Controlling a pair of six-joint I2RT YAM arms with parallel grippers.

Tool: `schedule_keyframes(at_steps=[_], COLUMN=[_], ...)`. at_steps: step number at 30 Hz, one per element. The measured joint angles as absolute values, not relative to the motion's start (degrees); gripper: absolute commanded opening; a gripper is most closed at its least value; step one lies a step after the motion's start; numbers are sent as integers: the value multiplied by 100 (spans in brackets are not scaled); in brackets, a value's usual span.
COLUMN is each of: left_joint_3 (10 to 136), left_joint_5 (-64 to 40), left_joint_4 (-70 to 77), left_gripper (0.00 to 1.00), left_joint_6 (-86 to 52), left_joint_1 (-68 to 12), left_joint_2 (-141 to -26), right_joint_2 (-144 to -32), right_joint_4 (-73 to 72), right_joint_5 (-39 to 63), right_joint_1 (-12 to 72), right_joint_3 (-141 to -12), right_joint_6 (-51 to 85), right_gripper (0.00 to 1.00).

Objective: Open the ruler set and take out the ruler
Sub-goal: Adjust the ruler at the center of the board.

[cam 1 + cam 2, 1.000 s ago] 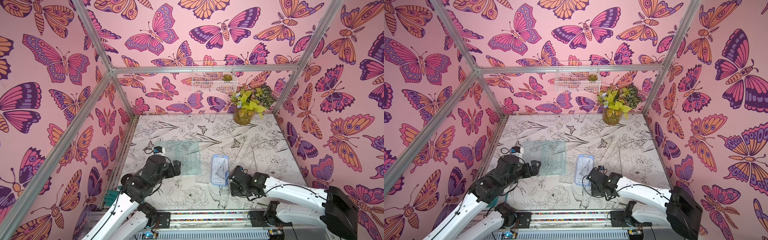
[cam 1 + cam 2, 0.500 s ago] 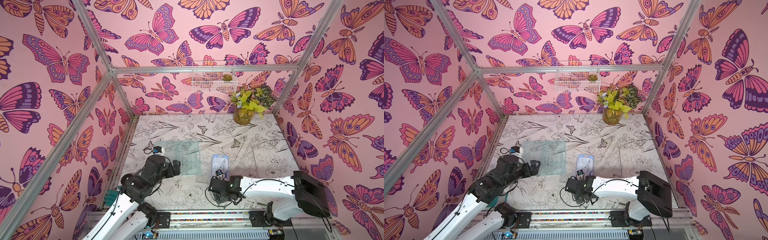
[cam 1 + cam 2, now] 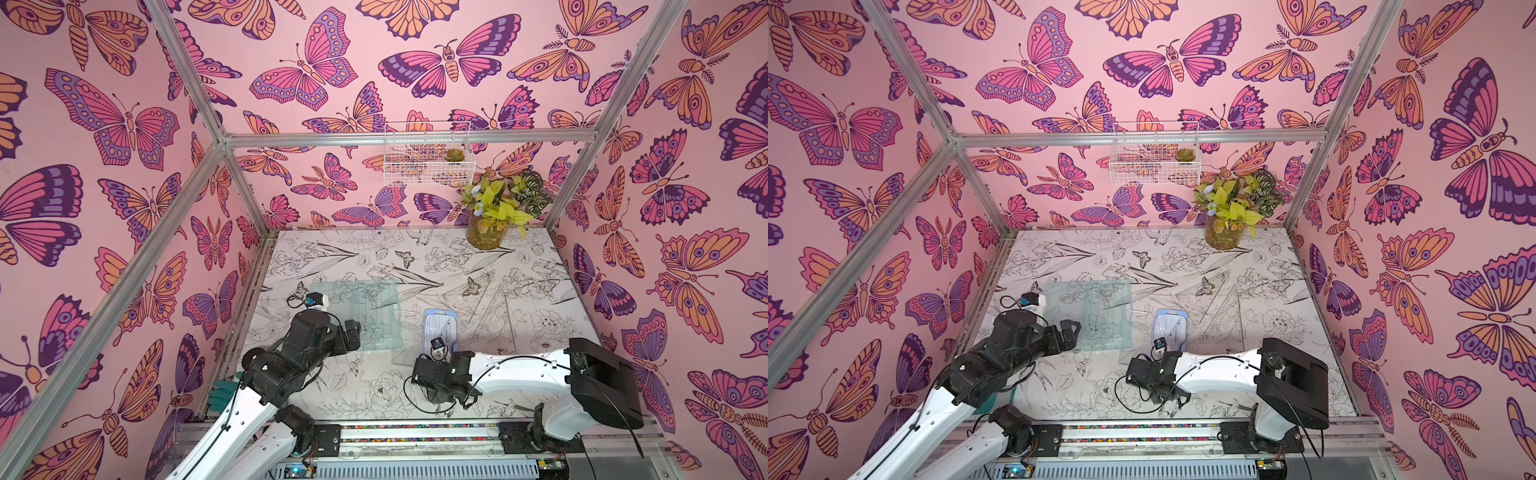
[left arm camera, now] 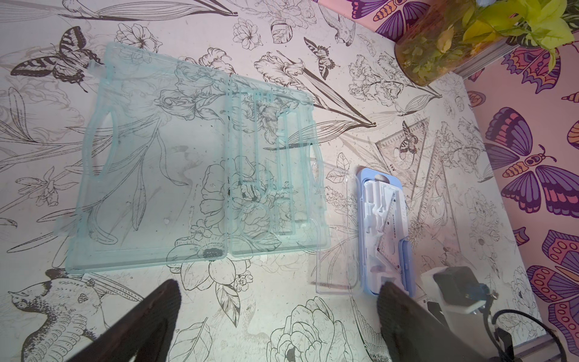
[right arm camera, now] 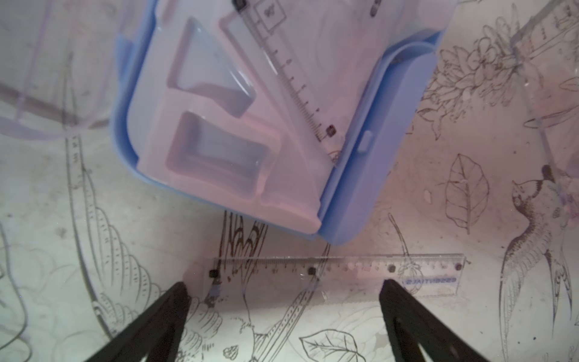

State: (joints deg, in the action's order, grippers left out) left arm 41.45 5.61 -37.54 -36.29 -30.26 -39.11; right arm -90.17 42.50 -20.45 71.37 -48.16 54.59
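Note:
The ruler set (image 3: 439, 330) is a blue case with a white insert, lying open mid-table; its clear lid (image 4: 335, 232) is folded out flat beside it. A clear triangle (image 5: 282, 72) still rests in the insert. The clear ruler (image 5: 338, 269) lies flat on the table just off the case's near end. My right gripper (image 5: 283, 286) hovers over the ruler, open, with nothing between its fingers. In both top views both wrists show. My left gripper (image 4: 279, 297) (image 3: 353, 332) is open and empty, left of the set.
A large teal clear case (image 3: 365, 311) (image 4: 194, 163) lies open flat in front of the left gripper. Two clear triangles (image 3: 478, 299) lie right of the blue case. A plant vase (image 3: 484, 232) stands at the back right. A wire basket (image 3: 428, 158) hangs on the back wall.
The right arm has folded back and its wrist has swung left, from beside the blue case to its near end. The left arm has not moved.

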Motion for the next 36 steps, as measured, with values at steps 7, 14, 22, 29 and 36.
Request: schedule_keyframes(at_steps=[7,14,22,29,36], left_joint_3=[4145,4156,4158,4189,4195], left_joint_5=[561,558,561,565,561], left_joint_4=[-3756,-3752,-3760,-3774,-3771], left_gripper=[100,100,100,100,100], left_joint_6=[-3629,-3629,-3627,-3603,-3559], left_joint_1=[-3000,-3000,-3000,-2993,-2985], left_joint_2=[-3911,-3946,-3929,-3900,-4001], right_joint_2=[-8388,-7603,-7400,-7341,-7922], right_joint_4=[4504,4727,4711,4333,3983], right_joint_5=[-2147,-2161,-2126,-1546,-1286], right_joint_1=[6866,6261,5876,6189,6477], right_joint_3=[-4272,-3804,-3715,-3743,-3857], right_joint_6=[5610,5610,5404,4893,4803], right_gripper=[97,96,95,96,95])
